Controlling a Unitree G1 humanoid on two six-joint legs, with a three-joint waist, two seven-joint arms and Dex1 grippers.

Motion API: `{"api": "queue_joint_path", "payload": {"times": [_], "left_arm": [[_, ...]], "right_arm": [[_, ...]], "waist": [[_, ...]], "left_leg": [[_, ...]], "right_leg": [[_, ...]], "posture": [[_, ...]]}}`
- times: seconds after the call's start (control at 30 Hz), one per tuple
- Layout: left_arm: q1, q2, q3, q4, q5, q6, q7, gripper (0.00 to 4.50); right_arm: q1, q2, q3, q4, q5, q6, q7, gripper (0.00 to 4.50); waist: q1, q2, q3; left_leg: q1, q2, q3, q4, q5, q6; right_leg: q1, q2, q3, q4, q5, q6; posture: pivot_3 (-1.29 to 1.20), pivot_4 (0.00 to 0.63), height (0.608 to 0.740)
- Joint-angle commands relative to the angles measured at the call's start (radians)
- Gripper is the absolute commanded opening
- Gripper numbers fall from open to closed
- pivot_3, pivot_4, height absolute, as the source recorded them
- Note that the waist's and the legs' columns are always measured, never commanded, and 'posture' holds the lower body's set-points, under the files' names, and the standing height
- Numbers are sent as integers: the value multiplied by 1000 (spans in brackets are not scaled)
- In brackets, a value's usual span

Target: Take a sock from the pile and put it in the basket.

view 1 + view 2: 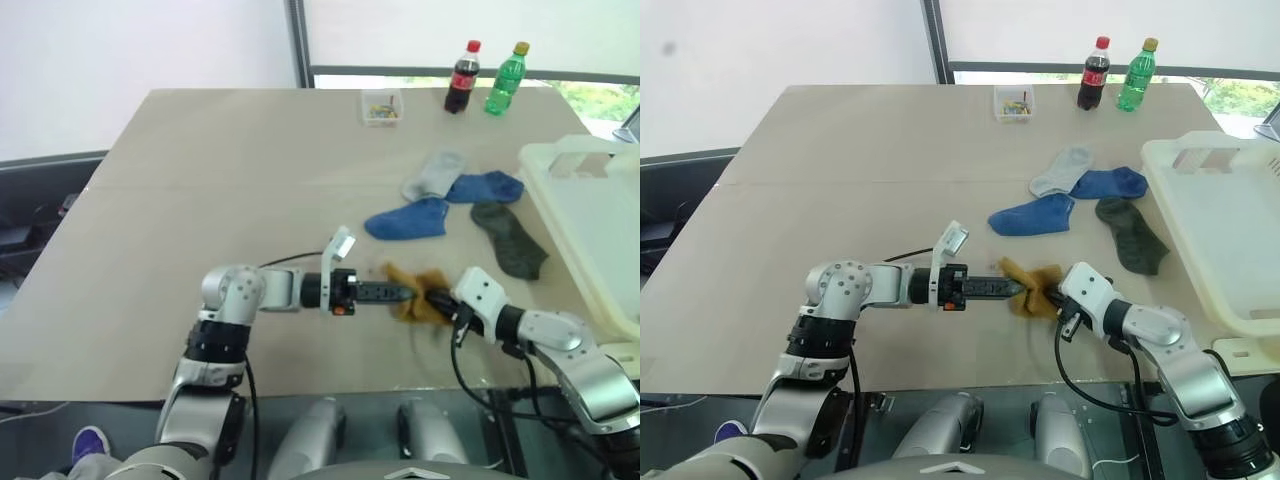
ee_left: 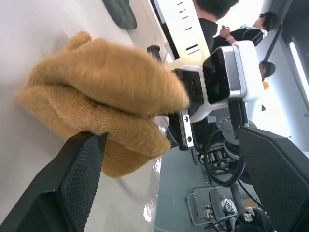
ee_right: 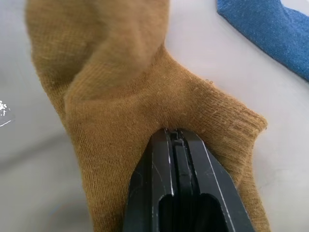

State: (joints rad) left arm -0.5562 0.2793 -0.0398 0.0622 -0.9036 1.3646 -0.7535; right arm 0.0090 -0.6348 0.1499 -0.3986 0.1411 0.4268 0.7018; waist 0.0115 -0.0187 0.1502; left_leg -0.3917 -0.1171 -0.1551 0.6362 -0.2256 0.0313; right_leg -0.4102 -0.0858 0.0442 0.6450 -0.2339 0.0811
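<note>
Right wrist view, right jaws (image 3: 175,137) clamped on sock (image 3: 120,96); left jaws (image 2: 169,159) wide apart

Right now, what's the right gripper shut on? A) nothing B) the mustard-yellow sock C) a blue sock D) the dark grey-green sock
B: in the right wrist view the right gripper is pinched shut on the mustard-yellow sock; the blue socks lie apart on the table.

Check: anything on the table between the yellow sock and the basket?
Only the dark grey-green sock lies in that stretch of table, in the right eye view, between the yellow sock and the basket.
</note>
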Motion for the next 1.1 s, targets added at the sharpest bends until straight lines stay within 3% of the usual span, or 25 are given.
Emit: {"api": "queue_joint_path", "payload": {"times": [0.03,0.43,0.87,1.1], "left_arm": [[-15,5,-7,4,5,-35,-43,4500],[-33,-69,-30,29,33,-128,-89,4500],[108,73,71,-87,-17,35,-3,4500],[107,14,140,-86,-64,83,58,4500]], "right_arm": [[33,-3,5,5,-5,43,-8,123],[50,2,10,-40,-12,38,-27,123],[59,6,18,-50,-34,34,-44,123],[45,14,34,-35,-46,19,-42,123]], "waist": [[1,0,0],[2,0,0],[2,0,0],[-1,0,0]], "left_leg": [[0,0,0,0,0,0],[-2,-1,-1,0,0,0],[-2,-1,-1,0,0,1],[-2,0,-1,0,0,0]], "right_leg": [[0,0,0,0,0,0],[0,0,-1,0,0,0],[-1,0,-1,0,0,0],[-1,0,-1,0,0,0]], "posture": [[0,150,740],[0,150,740],[0,150,740],[0,150,740]]}}
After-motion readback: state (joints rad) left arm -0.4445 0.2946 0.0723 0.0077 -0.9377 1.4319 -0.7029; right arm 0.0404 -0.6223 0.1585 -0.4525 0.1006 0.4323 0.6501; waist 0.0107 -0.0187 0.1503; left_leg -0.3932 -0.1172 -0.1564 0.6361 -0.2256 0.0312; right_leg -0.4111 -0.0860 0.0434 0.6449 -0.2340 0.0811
